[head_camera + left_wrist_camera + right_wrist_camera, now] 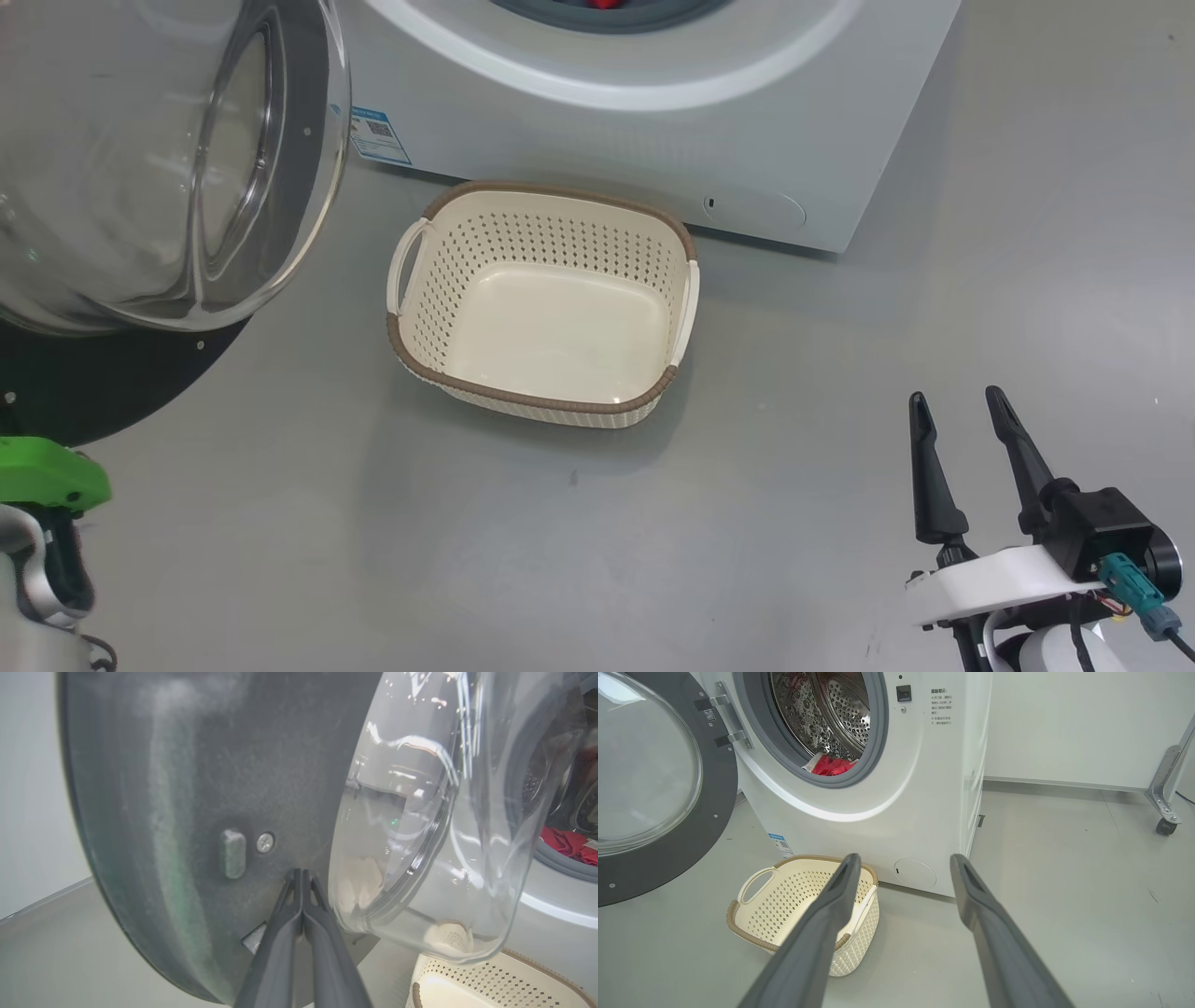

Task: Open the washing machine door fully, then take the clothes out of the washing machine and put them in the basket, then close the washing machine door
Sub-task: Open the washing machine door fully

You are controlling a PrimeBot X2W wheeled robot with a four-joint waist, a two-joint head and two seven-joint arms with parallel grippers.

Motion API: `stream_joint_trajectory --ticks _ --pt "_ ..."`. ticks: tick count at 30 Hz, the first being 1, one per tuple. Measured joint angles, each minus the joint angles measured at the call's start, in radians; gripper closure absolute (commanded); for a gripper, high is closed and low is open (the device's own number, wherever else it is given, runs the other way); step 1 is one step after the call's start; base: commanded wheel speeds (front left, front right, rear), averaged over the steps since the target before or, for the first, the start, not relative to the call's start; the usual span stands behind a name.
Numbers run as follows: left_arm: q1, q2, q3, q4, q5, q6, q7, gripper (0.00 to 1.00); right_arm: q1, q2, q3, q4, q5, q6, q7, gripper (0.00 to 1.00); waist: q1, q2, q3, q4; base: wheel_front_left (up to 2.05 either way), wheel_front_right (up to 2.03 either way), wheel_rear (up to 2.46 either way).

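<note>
Looks along the right gripper (904,858), its two dark fingers (822,924) spread wide, toward the washing machine (859,826). Shows the washing machine door (714,826) swung open on the machine's hinge side, its clear centre bulging outward. Finds the clothes (831,765), red, low in the machine's drum (840,714), against the grey seal (878,742). Places the basket (859,947) on the floor (1064,882) just before the machine's front, below the opening. Catches a caster wheel (1165,826) well apart from the machine.

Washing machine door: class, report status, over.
Left end effector shut, tips at black-rimmed round glass door, open. Right end effector open. Red clothes in steel drum; cream perforated basket empty.
</note>
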Motion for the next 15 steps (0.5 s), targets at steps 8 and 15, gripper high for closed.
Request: stream_joint_trajectory --ticks 8,15 --pt "-0.041 0.060 0.034 0.038 -0.010 0.000 0.000 1.00 -0.020 -0.010 0.004 -0.012 -0.008 0.000 0.013 0.00 0.0000 0.0000 0.041 -0.012 0.00 0.00 0.00" --pt "-0.077 0.075 0.049 0.075 -0.019 0.000 -0.006 1.00 -0.025 -0.017 0.000 -0.013 -0.009 0.000 0.016 0.00 0.0000 0.0000 0.065 -0.017 0.00 0.00 0.00"
